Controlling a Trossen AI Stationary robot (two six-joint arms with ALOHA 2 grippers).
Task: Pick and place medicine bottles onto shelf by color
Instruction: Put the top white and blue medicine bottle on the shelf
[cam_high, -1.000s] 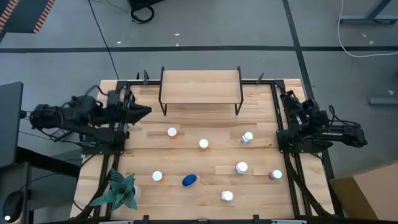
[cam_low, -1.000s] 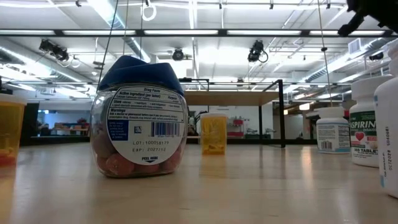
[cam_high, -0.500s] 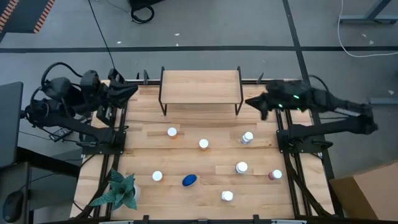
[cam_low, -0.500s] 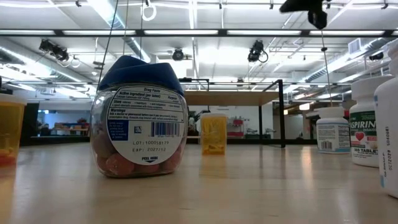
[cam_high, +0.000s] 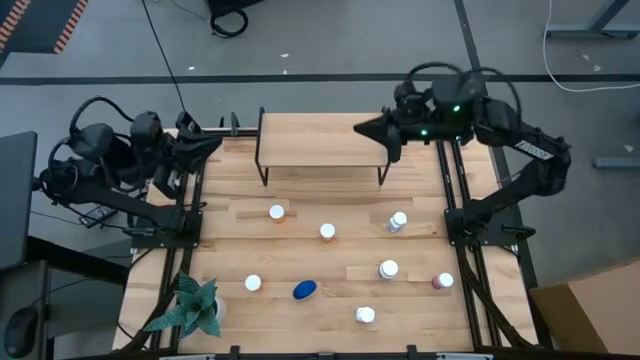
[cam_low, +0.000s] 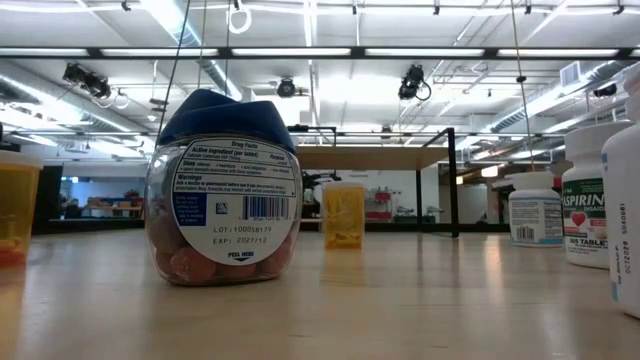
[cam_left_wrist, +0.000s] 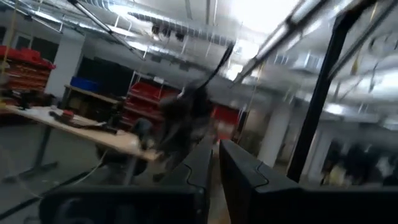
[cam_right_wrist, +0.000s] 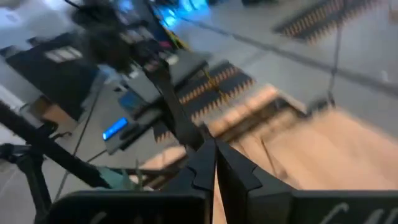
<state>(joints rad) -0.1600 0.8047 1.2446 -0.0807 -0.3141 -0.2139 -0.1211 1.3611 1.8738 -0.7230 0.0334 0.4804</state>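
Note:
Several medicine bottles stand upright on the wooden table: a blue-lidded one, white-capped orange ones, white ones and a dark red one. The shelf stands on its black legs at the table's far edge. My left gripper hovers shut beside the shelf's left end, holding nothing. My right gripper is raised, shut and empty, over the shelf's right end, pointing toward the table's left.
A green plant stands at the table's near left corner. Black frame rails run along the table's left and right edges. Bare tabletop lies between the shelf and the bottles. A white bottle stands near the front edge.
My right gripper has risen from its folded place at the table's right edge and swung toward the far edge and leftward, ending over the shelf's right end; it stays shut. My left gripper has risen, then held still. No bottle has moved.

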